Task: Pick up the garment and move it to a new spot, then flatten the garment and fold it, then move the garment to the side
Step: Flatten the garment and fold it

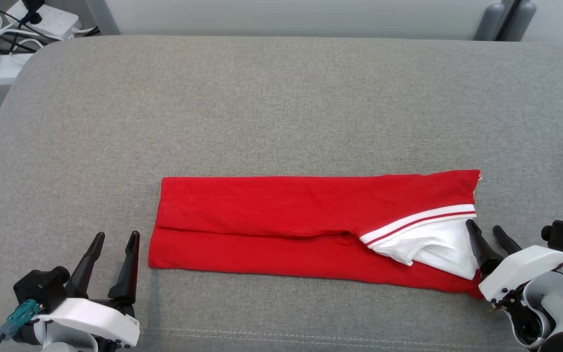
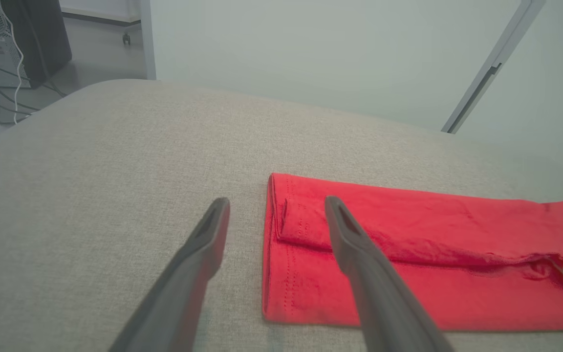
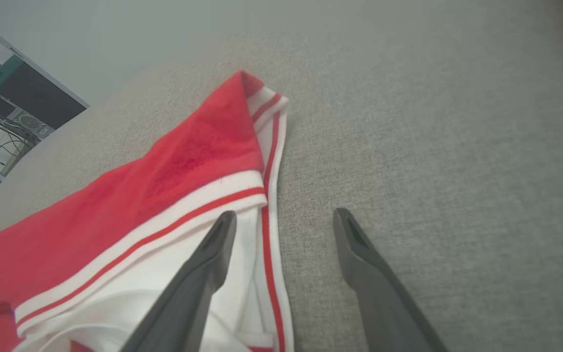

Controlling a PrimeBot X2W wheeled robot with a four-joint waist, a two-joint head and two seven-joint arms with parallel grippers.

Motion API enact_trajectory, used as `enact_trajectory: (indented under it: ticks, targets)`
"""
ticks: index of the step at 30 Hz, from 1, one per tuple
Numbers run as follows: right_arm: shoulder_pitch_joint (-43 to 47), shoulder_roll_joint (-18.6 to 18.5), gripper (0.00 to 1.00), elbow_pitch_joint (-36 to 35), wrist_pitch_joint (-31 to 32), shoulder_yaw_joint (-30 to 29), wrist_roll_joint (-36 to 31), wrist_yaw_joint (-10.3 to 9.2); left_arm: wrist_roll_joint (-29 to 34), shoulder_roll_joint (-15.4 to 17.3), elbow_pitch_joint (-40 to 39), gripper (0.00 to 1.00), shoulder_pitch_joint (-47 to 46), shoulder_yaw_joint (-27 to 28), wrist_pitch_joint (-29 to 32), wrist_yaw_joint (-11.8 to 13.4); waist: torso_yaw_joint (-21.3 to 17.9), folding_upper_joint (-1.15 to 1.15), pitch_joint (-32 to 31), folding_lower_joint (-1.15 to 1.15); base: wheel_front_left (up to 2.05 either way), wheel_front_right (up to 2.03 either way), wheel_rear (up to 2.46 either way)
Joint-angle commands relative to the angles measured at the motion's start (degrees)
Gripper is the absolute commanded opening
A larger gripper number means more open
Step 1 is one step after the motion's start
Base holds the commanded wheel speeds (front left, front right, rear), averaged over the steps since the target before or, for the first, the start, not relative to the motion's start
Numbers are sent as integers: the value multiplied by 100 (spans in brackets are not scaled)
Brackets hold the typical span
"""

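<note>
On the grey padded surface (image 1: 281,98), the red garment (image 1: 271,220) is laid folded into a long band.
The left gripper (image 1: 118,234) is seen open beside its left end, the right gripper (image 1: 483,225) open at its white-trimmed end; nothing is gripped.

Grey fabric surface (image 1: 281,98), pale wall (image 2: 311,54)
</note>
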Motion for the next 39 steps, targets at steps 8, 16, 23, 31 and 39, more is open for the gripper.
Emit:
enact_trajectory:
  ticks: [8, 16, 23, 31, 39]
  targets:
    - [-103, 30, 100, 74, 94, 271, 0, -15, 207, 3, -52, 100, -101, 388, -34, -108, 96, 0, 113, 0, 0, 0, 0]
    - [-149, 55, 100, -1, 370, 535, 165, -15, 251, -75, 7, 100, -111, 424, -34, -136, 120, 0, 135, 0, 0, 0, 0]
    - [-252, 81, 100, 3, 556, 736, 302, -15, 211, -82, -11, 100, -149, 351, -34, -141, 138, 0, 215, 0, 0, 0, 0]
    - [-393, 152, 45, 55, 777, 972, 362, -15, 100, -58, -9, 100, -194, 239, -34, -142, 155, 0, 299, 0, 0, 0, 0]
    - [-451, 31, 0, 63, 624, 948, 508, -15, 43, -38, -19, 100, -217, 194, -34, -142, 145, 0, 317, 0, 0, 0, 0]
